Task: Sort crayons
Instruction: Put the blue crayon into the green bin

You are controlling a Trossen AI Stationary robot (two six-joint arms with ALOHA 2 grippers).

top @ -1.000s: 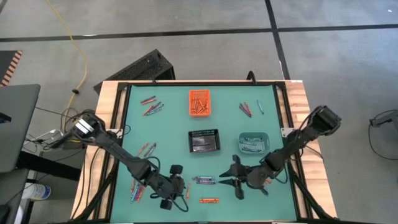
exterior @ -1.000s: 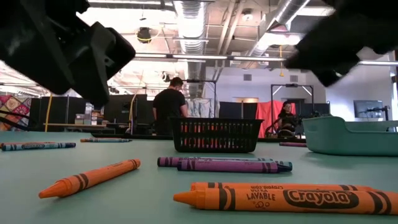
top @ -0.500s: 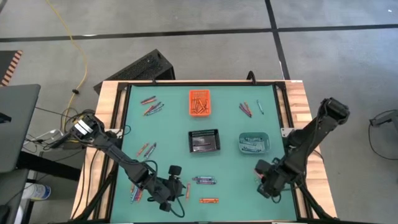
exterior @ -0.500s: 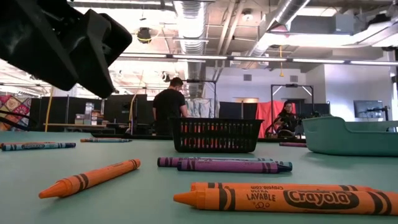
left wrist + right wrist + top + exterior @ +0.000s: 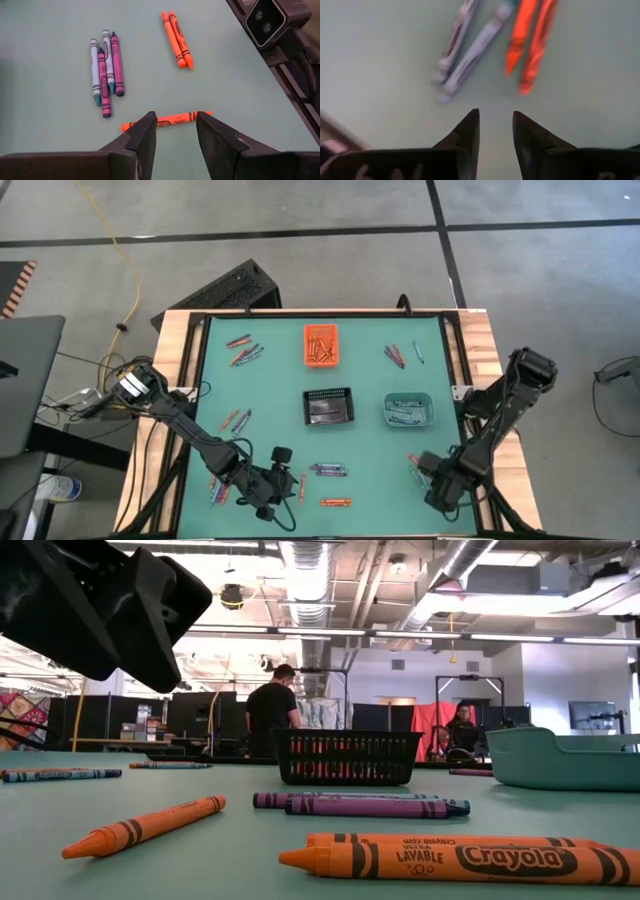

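Note:
Crayons lie in small groups over the green table [image 5: 270, 380]. My left gripper [image 5: 175, 131] stands open near the front edge, tipped down over a single orange crayon [image 5: 167, 120] that lies flat just past its fingertips; I cannot see it touch. Beyond lie two orange crayons [image 5: 177, 32] and a purple and teal group [image 5: 105, 67]. My right gripper [image 5: 496, 122] is open at the front right, pointing down above two purple crayons [image 5: 465, 50] and two orange ones [image 5: 530, 40]. In the high view the left gripper [image 5: 270, 495] and the right gripper [image 5: 440, 485] hold nothing.
An orange bin [image 5: 320, 345] stands at the far middle, a black mesh bin [image 5: 328, 407] in the centre, a teal bin [image 5: 407, 410] to its right. More crayons lie at the far left [image 5: 242, 348], far right [image 5: 398, 355] and left [image 5: 235, 420]. People stand beyond the table.
My right gripper has gone from the front middle toward the table's right edge and tipped from nearly level to pointing down, leaving the low view. The crayons have stayed where they were.

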